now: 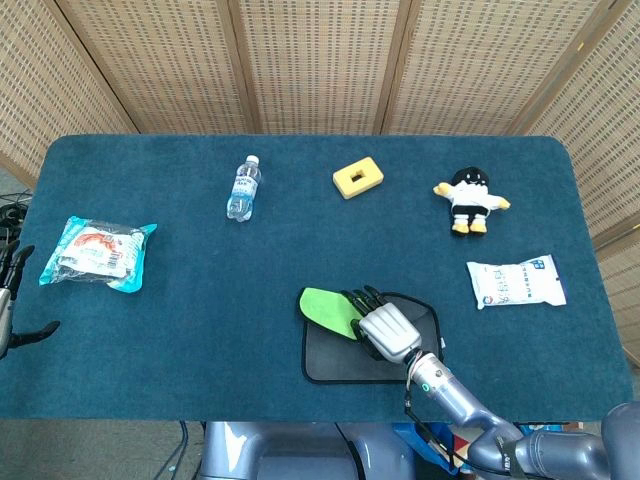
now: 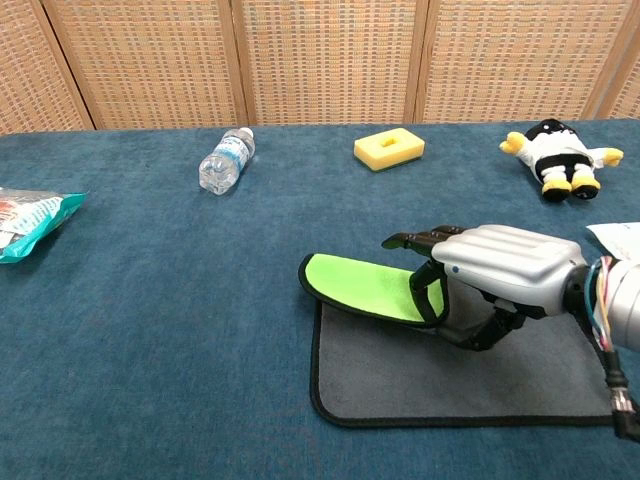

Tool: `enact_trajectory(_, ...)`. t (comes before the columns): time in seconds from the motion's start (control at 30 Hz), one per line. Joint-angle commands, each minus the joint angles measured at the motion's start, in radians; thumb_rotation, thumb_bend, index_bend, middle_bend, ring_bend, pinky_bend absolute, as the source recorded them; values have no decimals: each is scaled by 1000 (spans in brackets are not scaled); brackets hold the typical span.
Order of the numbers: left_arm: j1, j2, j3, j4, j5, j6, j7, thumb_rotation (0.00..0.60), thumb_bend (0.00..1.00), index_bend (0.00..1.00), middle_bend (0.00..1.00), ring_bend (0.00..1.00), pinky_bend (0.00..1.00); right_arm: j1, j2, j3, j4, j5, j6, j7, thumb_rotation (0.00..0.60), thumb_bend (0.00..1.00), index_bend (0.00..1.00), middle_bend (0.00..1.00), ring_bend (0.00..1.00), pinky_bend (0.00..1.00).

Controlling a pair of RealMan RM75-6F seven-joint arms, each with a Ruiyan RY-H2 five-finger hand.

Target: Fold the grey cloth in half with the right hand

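Observation:
The grey cloth lies near the table's front edge, right of centre, with a black hem. Its far edge is lifted and turned toward me, showing a bright green underside. My right hand grips that raised edge, fingers curled over the fold, low down at the cloth's middle. My left hand shows only as dark fingers at the far left edge of the head view, off the table, holding nothing that I can see.
A water bottle lies at the back left. A yellow sponge block and a penguin plush sit along the back. A white packet lies right of the cloth, a snack bag at the far left.

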State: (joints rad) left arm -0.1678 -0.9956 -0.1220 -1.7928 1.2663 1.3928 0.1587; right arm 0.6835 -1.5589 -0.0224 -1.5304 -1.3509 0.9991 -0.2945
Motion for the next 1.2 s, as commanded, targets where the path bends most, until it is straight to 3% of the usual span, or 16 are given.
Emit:
enact_trajectory(0.03,-1,-1,0,-1,-2,-2,3,600,122,0,0,0,0,-10,11,-19,-15,-27,5,7,600,569,663,0,0,0)
enact_trajectory(0.77,-1,1,2,-7,-6,-2,9,600,122,0,0,0,0,-63,77,-127,-23,-211,25,60,600,569,663,0,0,0)
enact_trajectory(1.2,-1,-1,3,-8,-8,-3,15,600,122,0,0,0,0,-75,108,-138,-5,-246,4,76,600,569,663,0,0,0)
